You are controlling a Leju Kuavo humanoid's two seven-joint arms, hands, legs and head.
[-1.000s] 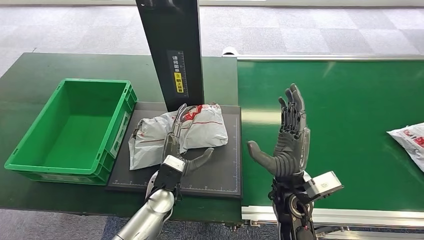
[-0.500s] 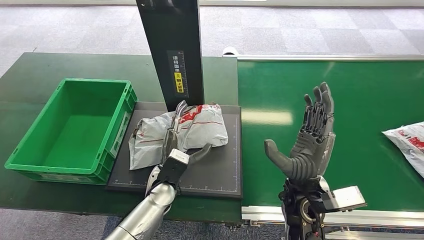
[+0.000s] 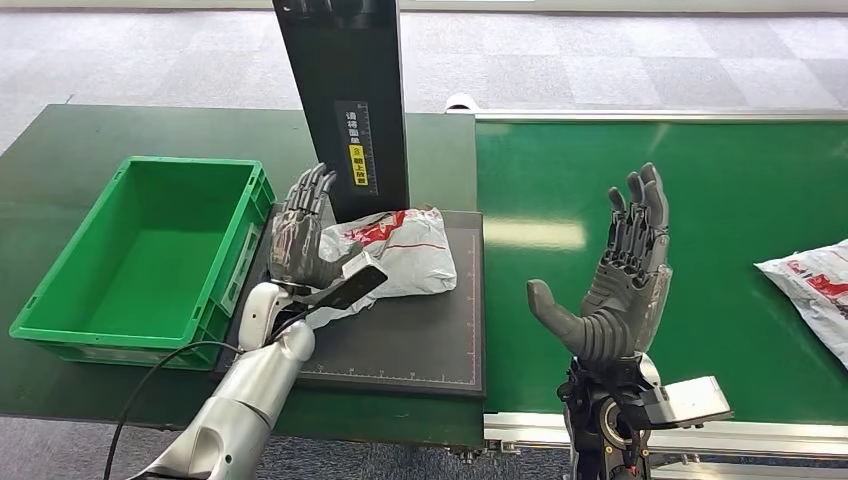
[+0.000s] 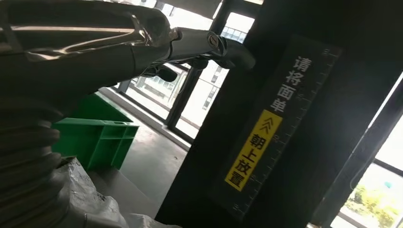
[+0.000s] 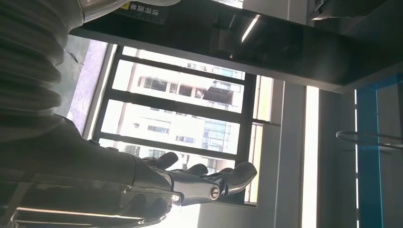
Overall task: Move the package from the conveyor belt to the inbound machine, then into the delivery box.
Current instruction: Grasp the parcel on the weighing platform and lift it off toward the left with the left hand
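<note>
Package (image 3: 400,255), a crumpled grey mailer with red print, is lying on the black scanner platform (image 3: 420,340) of the inbound machine, just in front of its black upright column (image 3: 345,100). In the head view the left hand (image 3: 303,240) is standing upright over the near-left part of that package, palm facing the column, fingers straight and apart, thumb reaching toward the bag; whether it is touching the bag cannot be told. The right hand (image 3: 615,280) is hovering above the green conveyor belt (image 3: 720,190), palm turned left, fingers pointing up and spread, holding nothing. A second package (image 3: 812,290) is sitting on the belt at the right edge, so two mailers are showing. One green delivery box (image 3: 60,290) is resting on the dark green tabletop (image 3: 120,130) just left of the platform.

In the left wrist view the fingers (image 4: 209,45) are stretching out beside the column's yellow label (image 4: 254,154), with crinkled package (image 4: 85,199) plastic beneath.

In the right wrist view the fingers (image 5: 214,183) are extending freely against bright windows (image 5: 176,128).
</note>
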